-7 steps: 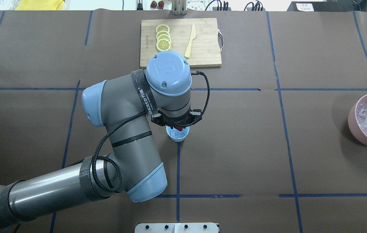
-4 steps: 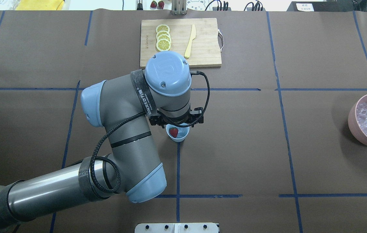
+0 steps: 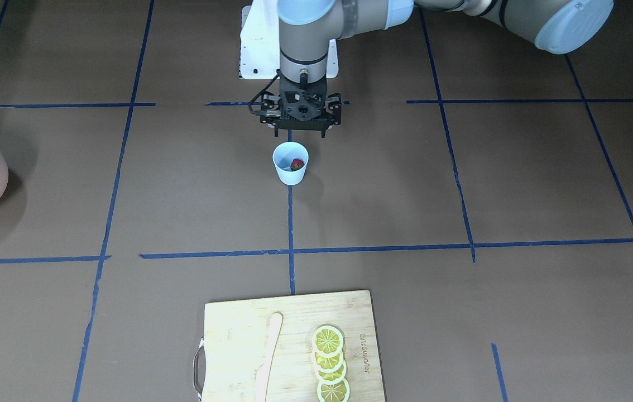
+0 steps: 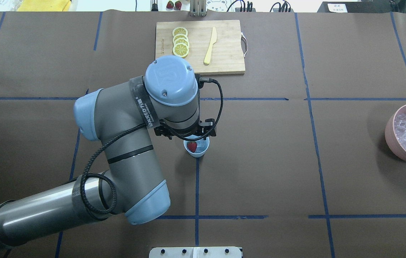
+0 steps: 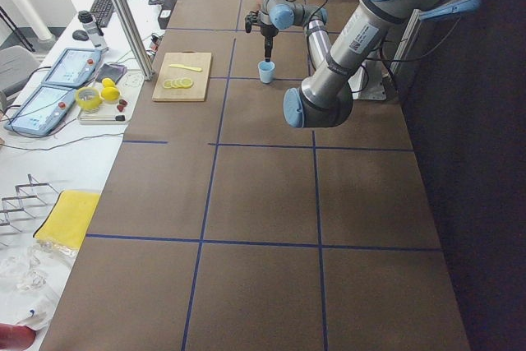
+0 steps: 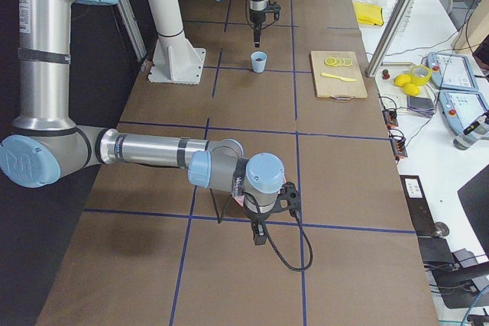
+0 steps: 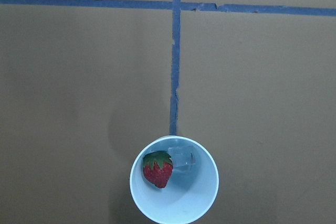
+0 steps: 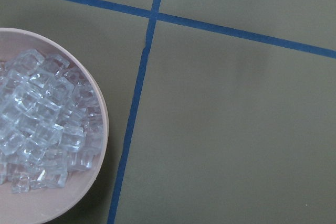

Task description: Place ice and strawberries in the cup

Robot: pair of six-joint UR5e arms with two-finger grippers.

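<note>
The light-blue cup (image 4: 201, 152) stands at the table's middle on a blue tape line. In the left wrist view the red strawberry (image 7: 157, 169) with its green top lies inside the cup (image 7: 189, 205), next to one clear ice cube (image 7: 181, 158). The strawberry also shows in the overhead view (image 4: 192, 146). My left gripper (image 3: 300, 133) hangs open and empty above the cup (image 3: 289, 173), a little toward the robot's side. The ice pile (image 8: 37, 124) fills a pink bowl (image 8: 101, 145). My right gripper (image 6: 260, 236) shows only in the exterior right view; it is open.
The pink bowl (image 4: 390, 134) of ice sits at the table's right edge. A wooden cutting board (image 4: 228, 39) with lemon slices (image 4: 180, 43) and a yellow knife (image 4: 210, 46) lies at the far side. The left arm's elbow (image 4: 145, 204) hangs over the near left.
The left gripper opened and the strawberry dropped from it into the cup. The left wrist then moved a little left, still above the cup.
</note>
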